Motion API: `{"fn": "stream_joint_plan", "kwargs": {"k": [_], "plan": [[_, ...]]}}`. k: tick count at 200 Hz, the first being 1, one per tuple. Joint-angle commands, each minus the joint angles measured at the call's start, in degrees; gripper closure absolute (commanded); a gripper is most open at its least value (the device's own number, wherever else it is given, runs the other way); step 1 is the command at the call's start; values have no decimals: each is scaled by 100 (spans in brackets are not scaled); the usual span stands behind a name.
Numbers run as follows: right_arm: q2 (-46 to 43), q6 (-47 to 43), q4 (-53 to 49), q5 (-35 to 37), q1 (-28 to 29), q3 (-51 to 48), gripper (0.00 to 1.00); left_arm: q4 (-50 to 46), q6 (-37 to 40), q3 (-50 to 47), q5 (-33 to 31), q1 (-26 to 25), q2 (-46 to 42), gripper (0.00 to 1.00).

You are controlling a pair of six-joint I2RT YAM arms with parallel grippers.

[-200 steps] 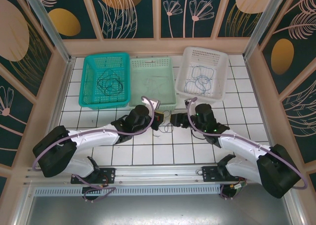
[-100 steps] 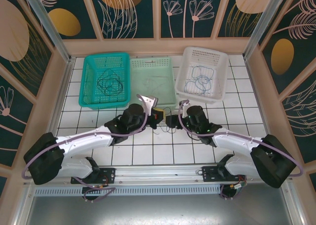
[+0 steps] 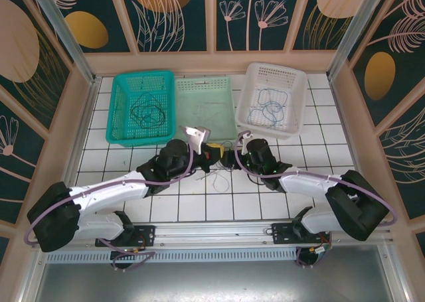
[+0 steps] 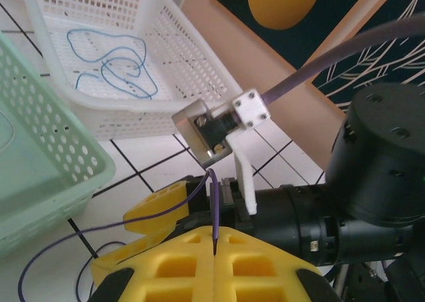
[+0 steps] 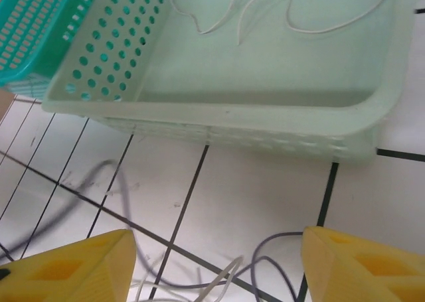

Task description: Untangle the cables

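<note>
Both close beside mint basket [image 5: 232, 133]: left end effector [image 4: 216, 239] pinched on purple cable [image 4: 214, 202], right end effector [image 5: 216, 249] spread wide over loose cables [image 5: 265, 249] on tabletop [image 5: 252, 189].

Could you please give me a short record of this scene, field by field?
Left gripper: shut on purple cable
Right gripper: open, over loose cables on the tiles
Teal basket: holds dark cable
Green basket: holds white cable
White basket: holds blue cable
Arms: both grippers close together just in front of the green basket
</note>
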Motion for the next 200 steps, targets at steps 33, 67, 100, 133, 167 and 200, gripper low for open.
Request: {"fn": "stream_joint_plan", "kwargs": {"k": [33, 67, 100, 133, 167, 200], "plan": [[-61, 126, -364, 296, -40, -84, 39, -449, 382, 132, -558, -39, -891, 95], [-255, 147, -475, 406, -69, -212, 41, -412, 378, 58, -661, -35, -1146, 94], [-378, 152, -783, 591, -121, -227, 49, -339, 426, 51, -750, -31, -1312, 94], [-542, 135, -768, 535, -174, -313, 50, -253, 453, 107, -671, -33, -1401, 93], [-804, 113, -837, 568, -259, -411, 60, -136, 453, 76, -687, -36, -1543, 93], [-1256, 100, -960, 717, -333, -557, 61, -137, 478, 23, -784, -40, -1674, 91]]}}
